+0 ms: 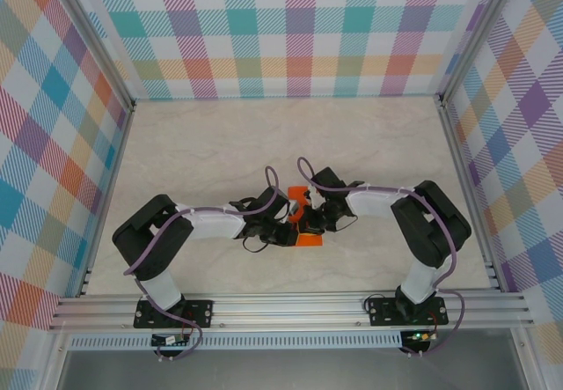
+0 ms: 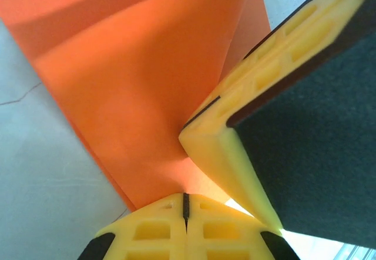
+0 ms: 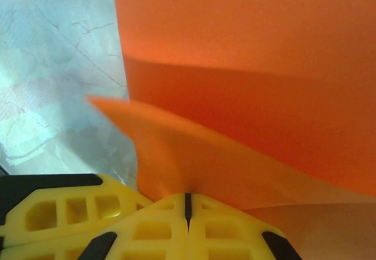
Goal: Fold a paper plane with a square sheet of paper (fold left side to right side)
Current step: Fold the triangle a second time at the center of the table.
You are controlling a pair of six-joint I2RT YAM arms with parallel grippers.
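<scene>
Nearest to us in the left wrist view are the yellow fingertips of the left gripper (image 2: 185, 204), pressed flat together so that only a thin dark seam shows between them. The orange sheet of paper (image 2: 147, 84) runs straight down into that seam, so we read the jaws as pinched shut on its edge. The paper rises away from the fingertips as a broad, smooth panel with a shaded band across its upper part. Just to the right, a yellow and black finger of the right gripper (image 3: 188, 204) presses in against the same paper.

In the right wrist view this gripper's fingertips are likewise closed tight, with a lifted flap of the paper converging into the seam; we take it as clamped on the sheet. Beyond the flap a second orange layer spreads wide, with a crease line across it. A yellow finger of the left gripper sits just beside, at the lower left.

From above, both arms bend inward and meet at the middle of the pale marbled table (image 1: 220, 143), nearer its front edge, and the paper shows as small orange patches between and under the two wrists.
</scene>
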